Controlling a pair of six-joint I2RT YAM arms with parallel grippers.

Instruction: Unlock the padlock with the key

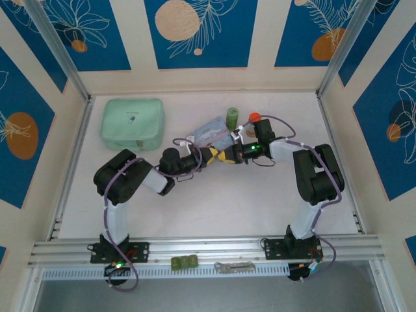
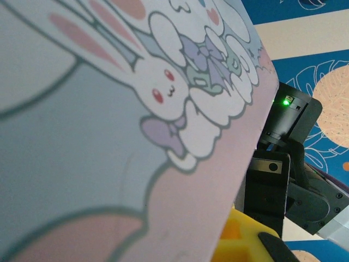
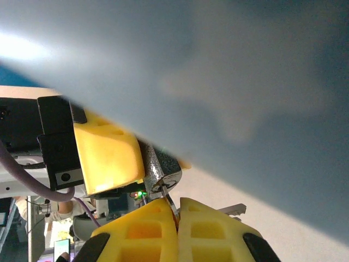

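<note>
The padlock [image 3: 162, 168], small with a dark grey speckled body, sits between the yellow fingers [image 3: 106, 158] of my left gripper [image 1: 210, 156], which is shut on it. Its shackle is hidden. My right gripper [image 3: 178, 218] is shut on the thin silvery key [image 3: 172, 203], whose tip sits in the padlock's keyhole. A second key [image 3: 233, 208] of the set pokes out to the right. In the top view the two grippers meet tip to tip, the right gripper [image 1: 229, 156] on the right. In the left wrist view a yellow finger [image 2: 240, 245] shows.
The pale blue bunny-print tin [image 1: 211, 132] lies just behind the grippers and fills the left wrist view [image 2: 109, 136]. A mint green pouch [image 1: 132, 122] lies at the back left. A green cylinder [image 1: 232, 117] and an orange-red object [image 1: 254, 117] stand to the right of the tin.
</note>
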